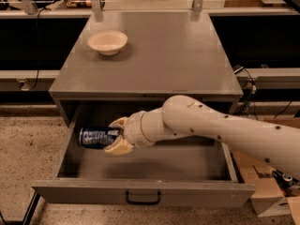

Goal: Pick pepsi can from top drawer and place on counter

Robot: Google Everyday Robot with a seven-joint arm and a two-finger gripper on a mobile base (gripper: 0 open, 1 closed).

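Observation:
The pepsi can (96,138), blue with white markings, is held on its side at the left of the open top drawer (145,191), lifted a little above the drawer floor. My gripper (117,135) is shut on the can's right end, one tan finger above it and one below. My white arm reaches in from the right across the drawer. The grey counter (178,55) lies above the drawer.
A beige bowl (107,42) sits on the counter at its back left. The drawer front has a small black handle (143,199). A cardboard box (269,191) stands on the floor at the right. Two metal posts rise behind the counter.

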